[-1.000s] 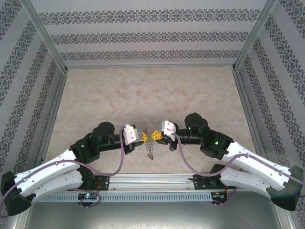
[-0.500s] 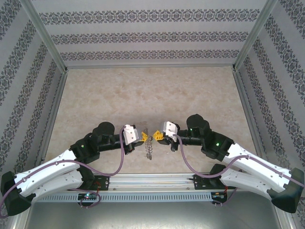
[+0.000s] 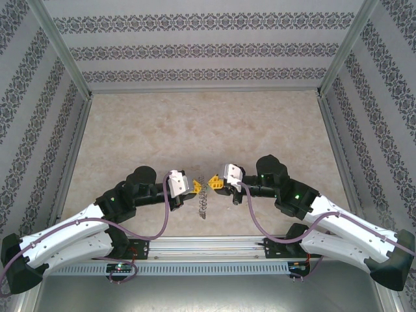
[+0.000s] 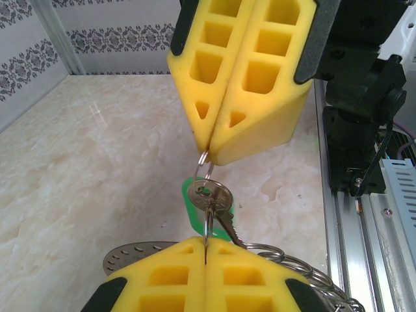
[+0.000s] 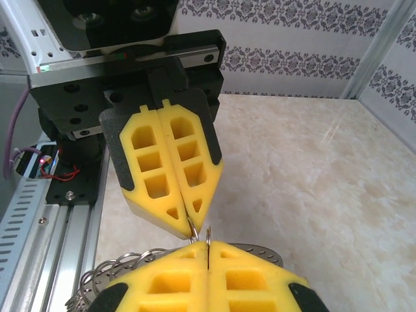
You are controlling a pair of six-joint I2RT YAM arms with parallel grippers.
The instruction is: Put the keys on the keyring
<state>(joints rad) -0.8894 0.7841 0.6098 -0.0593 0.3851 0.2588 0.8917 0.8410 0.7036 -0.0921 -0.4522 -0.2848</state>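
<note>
Pale marbled table top [image 3: 195,123], walled on three sides by grey patterned paper [image 3: 208,49], with a metal rail [image 3: 208,246] along the near edge. Both arms reach inward from their bases and meet nose to nose just beyond the rail, near the middle of the table.

The left gripper [image 3: 195,187] and right gripper [image 3: 214,184] are almost touching at the tips. Both are clenched, the yellow foam fingers pressed flat together.

The keyring [image 3: 203,203] hangs between and just below the tips, above the table. Seen from above it reads as a wiry coil dropping toward the near side.

From the left wrist, the right gripper [image 4: 211,153] pinches a thin wire loop of the ring at its very tip. That loop passes through the hole in a round silver key head [image 4: 211,194]. A key with a bright green head [image 4: 188,208] lies just behind the silver one, touching it.

The left gripper [image 4: 205,246] is clamped on a thin metal edge [image 4: 205,227] rising from its seam to the silver key head — key shank or ring wire, I cannot tell which.

More silvery coils [image 4: 305,273] spill to the right of the left fingers. A round perforated disc [image 4: 127,255] shows at their left.

From the right wrist, the two tips sit just apart, a wire standing out of each seam.
</note>
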